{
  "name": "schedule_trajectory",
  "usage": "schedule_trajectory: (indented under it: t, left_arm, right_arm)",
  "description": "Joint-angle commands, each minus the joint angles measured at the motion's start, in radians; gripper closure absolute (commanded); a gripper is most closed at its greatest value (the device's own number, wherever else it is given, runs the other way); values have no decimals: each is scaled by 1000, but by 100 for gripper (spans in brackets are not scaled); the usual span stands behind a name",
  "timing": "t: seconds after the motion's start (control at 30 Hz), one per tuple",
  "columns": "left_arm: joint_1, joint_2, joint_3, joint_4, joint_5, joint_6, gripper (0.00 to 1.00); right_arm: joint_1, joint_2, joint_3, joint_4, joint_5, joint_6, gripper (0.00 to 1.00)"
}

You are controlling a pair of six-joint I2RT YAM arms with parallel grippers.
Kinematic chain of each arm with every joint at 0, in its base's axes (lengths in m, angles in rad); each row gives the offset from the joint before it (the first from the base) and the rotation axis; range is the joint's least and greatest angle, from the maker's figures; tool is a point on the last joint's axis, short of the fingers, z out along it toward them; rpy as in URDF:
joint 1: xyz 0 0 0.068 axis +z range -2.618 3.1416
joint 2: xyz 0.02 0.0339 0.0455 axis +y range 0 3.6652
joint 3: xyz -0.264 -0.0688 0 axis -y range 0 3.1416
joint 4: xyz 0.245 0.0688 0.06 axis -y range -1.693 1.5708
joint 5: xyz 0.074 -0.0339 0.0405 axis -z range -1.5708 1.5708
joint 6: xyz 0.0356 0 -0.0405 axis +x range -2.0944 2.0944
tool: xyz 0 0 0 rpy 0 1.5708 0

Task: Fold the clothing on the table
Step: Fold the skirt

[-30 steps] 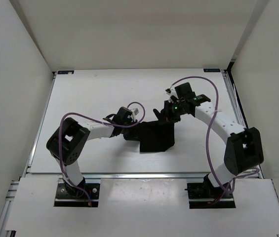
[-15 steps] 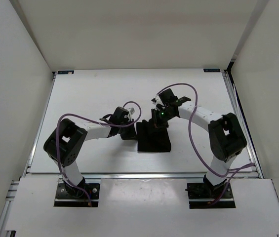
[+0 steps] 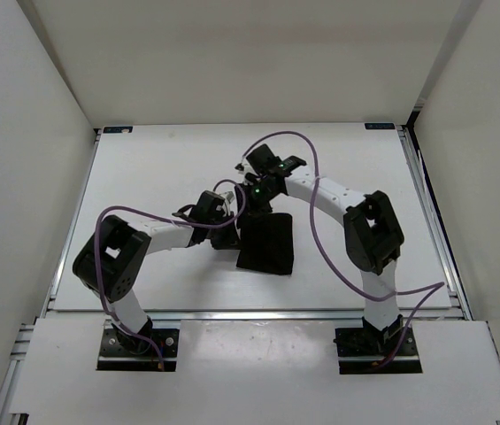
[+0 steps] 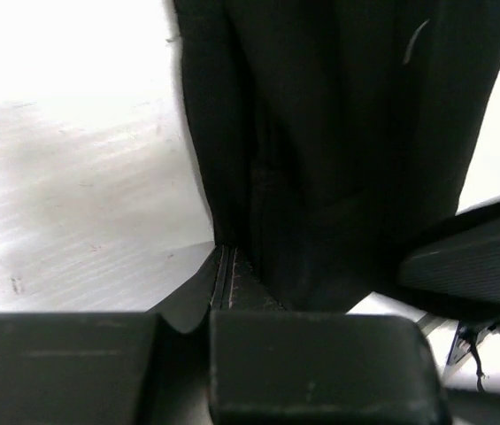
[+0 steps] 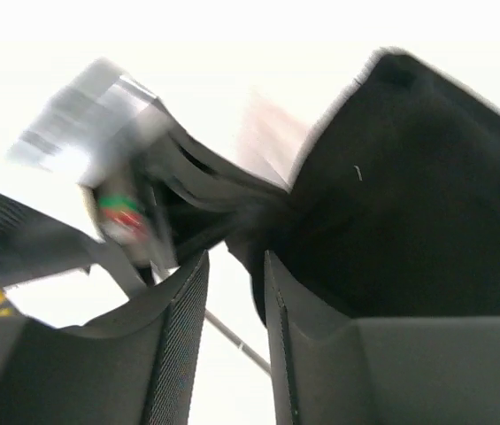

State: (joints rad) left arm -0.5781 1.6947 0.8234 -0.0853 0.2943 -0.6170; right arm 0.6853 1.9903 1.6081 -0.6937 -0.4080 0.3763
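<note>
Clothing (image 3: 265,248), judged limp and light, is best pinched at its edge; left gripper (image 4: 223,261) clamped there; right gripper (image 5: 234,261) parted.

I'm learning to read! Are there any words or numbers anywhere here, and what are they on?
None can be read.
black corner marks on the table: too small to read.
coloured patch in the right wrist view: too blurred.
clothing: plain black, no writing.

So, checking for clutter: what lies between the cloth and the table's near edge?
Nothing: the top view shows bare white table between the cloth and that edge.
</note>
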Motion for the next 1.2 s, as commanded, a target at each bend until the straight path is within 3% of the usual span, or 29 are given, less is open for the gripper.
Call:
schedule_trajectory:
  t: [0.0, 0.07, 0.3, 0.37, 0.43, 0.53, 0.63, 0.8, 0.93, 1.17]
  left_arm:
    - [18, -52, -20, 7, -12, 8, 100]
    - [34, -61, -26, 22, -3, 13, 100]
    - [128, -101, -55, -4, 6, 31, 100]
    - [162, -122, -61, -19, 14, 37, 100]
    - [202, -153, -56, -51, 46, 45, 100]
    - [215, -214, -18, -79, 106, 31, 100]
    - [173, -250, 52, -87, 164, 16, 100]
    - [130, -257, 60, -39, 210, -33, 100]
    - [155, -260, 13, -31, 194, -30, 100]
    - [222, -266, -18, -34, 183, -12, 100]
  right_arm:
    - [55, 57, 130, -121, 72, -60, 61]
    - [85, 74, 208, -153, 110, -86, 52]
    - [166, 61, 354, -272, 400, -142, 50]
    - [143, 44, 339, -308, 446, -128, 52]
    - [96, -31, 277, -302, 443, -126, 63]
    - [8, -154, 31, -182, 330, -85, 98]
    - [-97, -250, -210, -43, 183, -36, 100]
    - [-191, -308, -384, 98, 77, -7, 100]
    - [-190, -278, -428, 195, -26, 50, 99]
    - [-61, -228, -386, 263, -161, 108, 100]
